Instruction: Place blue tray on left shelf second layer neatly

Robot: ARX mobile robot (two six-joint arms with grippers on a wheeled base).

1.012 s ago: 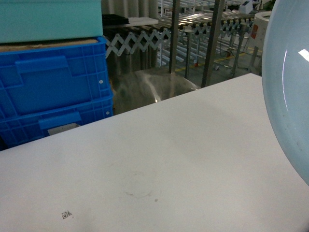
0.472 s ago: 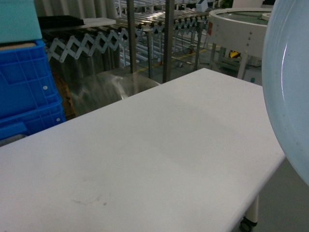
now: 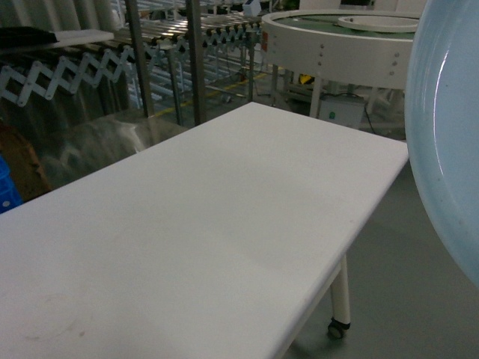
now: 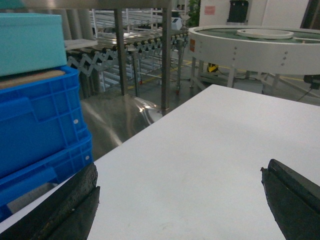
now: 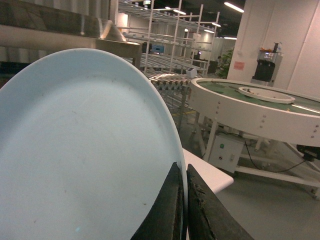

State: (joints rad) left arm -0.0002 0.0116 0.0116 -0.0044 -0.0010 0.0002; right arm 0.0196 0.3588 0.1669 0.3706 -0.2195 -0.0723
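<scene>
The blue tray is a pale blue plate-like dish held up on edge at the far right of the head view. In the right wrist view the blue tray fills the left half, and my right gripper is shut on its rim, one finger on each face. My left gripper is open over the white table with nothing between its fingers. A shiny steel rack with square uprights stands behind the table. I cannot tell which of its tiers is the left shelf second layer.
Dark blue crates with a teal tub on top stand at the table's left end. A round white conveyor table and roller conveyors lie beyond. The table's right end on castered legs borders grey floor.
The head view has swung to the right: the blue crates slid out at the left, and the table's right end and the round conveyor came in. The tray keeps its place in view.
</scene>
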